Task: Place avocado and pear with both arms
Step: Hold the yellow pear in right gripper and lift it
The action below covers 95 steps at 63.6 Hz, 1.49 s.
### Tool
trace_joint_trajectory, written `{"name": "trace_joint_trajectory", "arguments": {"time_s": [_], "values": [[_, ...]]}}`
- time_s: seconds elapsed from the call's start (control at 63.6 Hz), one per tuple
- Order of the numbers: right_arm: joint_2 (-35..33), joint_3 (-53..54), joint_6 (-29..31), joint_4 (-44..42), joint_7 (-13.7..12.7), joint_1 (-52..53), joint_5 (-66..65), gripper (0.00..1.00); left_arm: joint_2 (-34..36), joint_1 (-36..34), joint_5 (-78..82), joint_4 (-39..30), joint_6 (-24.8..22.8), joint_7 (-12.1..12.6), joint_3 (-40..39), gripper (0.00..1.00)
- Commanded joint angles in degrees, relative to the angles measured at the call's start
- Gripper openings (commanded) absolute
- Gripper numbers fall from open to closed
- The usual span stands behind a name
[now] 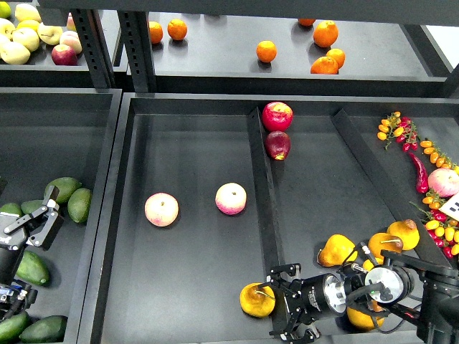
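Note:
The yellow-orange pear [256,300] lies at the front of the middle compartment, beside the divider [262,193]. My right gripper [282,304] points left at it with its jaws open; the pear sits just off the fingertips and is not held. Several green avocados lie in the left bin, among them a dark one [32,268] and two paler ones [70,197]. My left gripper [32,226] hovers open and empty over them, between the paler pair and the dark one.
Two pink-yellow peaches [161,209] [231,198] lie in the middle compartment. Two red fruits [277,129] lie at the divider's far end. More pears [337,250] lie by my right arm. Peppers and small tomatoes [430,186] lie on the right. Oranges [325,34] are on the back shelf.

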Motion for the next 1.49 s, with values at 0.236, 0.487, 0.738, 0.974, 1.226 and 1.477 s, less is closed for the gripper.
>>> {"name": "trace_joint_trajectory", "arguments": {"time_s": [0.236,0.487,0.738,0.974,1.226,1.477], "values": [[1.9,2.0,-0.3,-2.5,0.0,-0.2,0.0,0.99,0.0,0.2,0.1,0.0,0.0,0.0,0.0,0.99],[5.0,2.5,-0.4,-5.2,0.0,-0.4,-0.1,0.99,0.0,0.2,0.1,0.0,0.0,0.0,0.0,0.99],[6.2,2.6,-0.4,-7.2,0.0,-0.6,-0.1,0.99,0.0,0.3,0.1,0.0,0.0,0.0,-0.1,0.99],[8.0,2.6,-0.4,-9.0,0.0,-1.0,-0.2,0.98,0.0,0.5,0.1,0.1,0.0,0.0,-0.1,0.99],[8.7,2.7,-0.3,-9.9,0.0,-1.5,-0.4,0.95,0.0,0.8,0.1,0.1,0.0,0.0,0.0,0.99],[8.7,2.7,-0.4,-10.7,0.0,-1.4,-0.7,0.9,0.0,0.8,0.1,0.1,0.0,0.0,0.0,0.99]]}}
